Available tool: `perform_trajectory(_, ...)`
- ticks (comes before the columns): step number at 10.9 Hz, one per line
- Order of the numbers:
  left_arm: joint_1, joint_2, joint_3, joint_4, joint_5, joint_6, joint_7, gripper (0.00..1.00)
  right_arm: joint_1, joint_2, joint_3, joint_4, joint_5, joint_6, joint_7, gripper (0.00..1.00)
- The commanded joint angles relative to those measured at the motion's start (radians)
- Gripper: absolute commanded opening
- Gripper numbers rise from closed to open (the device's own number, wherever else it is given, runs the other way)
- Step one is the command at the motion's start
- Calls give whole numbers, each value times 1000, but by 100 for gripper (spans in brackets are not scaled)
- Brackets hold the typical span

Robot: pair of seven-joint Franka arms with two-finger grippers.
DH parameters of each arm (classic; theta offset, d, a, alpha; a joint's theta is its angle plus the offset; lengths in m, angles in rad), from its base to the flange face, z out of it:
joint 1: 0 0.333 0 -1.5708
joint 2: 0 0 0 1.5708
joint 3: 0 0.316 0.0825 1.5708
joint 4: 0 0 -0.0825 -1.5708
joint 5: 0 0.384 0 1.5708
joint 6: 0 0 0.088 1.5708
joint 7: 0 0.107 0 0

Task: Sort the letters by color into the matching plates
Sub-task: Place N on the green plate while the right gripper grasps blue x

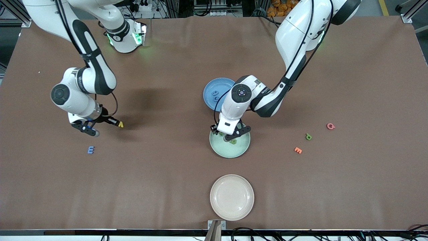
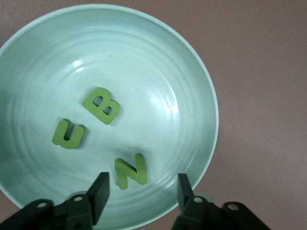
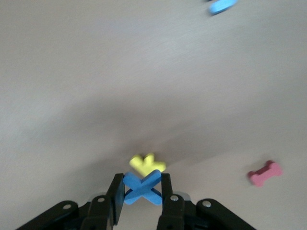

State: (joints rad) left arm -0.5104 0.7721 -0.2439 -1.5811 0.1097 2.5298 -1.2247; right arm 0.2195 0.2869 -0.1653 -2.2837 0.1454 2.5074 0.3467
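While the left gripper (image 2: 141, 191) hangs low over the mint green plate (image 1: 241, 151) with its jaws parted and nothing between them, we read the step in hand as a release just made: a green N (image 2: 130, 171) lies flat in the plate directly under the gap, beside a green B (image 2: 101, 105) and a green U (image 2: 69, 134). To finish it well, we would lift straight up so neither finger drags the N over the rim.

Over the worktop (image 1: 167, 174) well toward the right arm's end from that plate, the right gripper (image 3: 140, 191) is clenched on a blue X (image 3: 142, 187), with a yellow letter (image 3: 147, 163) just beneath it; we would carry the X level to the blue plate (image 1: 214, 90), which sits just farther from the front camera than the mint plate and already holds two blue pieces. One green letter (image 1: 308, 136) and one blue E (image 1: 91, 150) lie loose on the worktop. All are small, chunky, flat, matte shapes.
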Motion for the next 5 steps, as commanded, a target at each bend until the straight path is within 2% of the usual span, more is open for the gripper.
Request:
perform_trajectory(1, 10, -7, 12, 20, 21, -3, -30, 100, 29, -34, 76, 33, -147, -86, 0, 28)
perform_trajectory(3, 56, -48, 28, 12, 25, -75, -10, 100, 102, -31, 82, 97, -161, -175, -5, 28)
perform_trajectory(5, 114, -91, 26, 10, 71, -211, 136, 100, 190, -31, 84, 127, -162, -193, -11, 28)
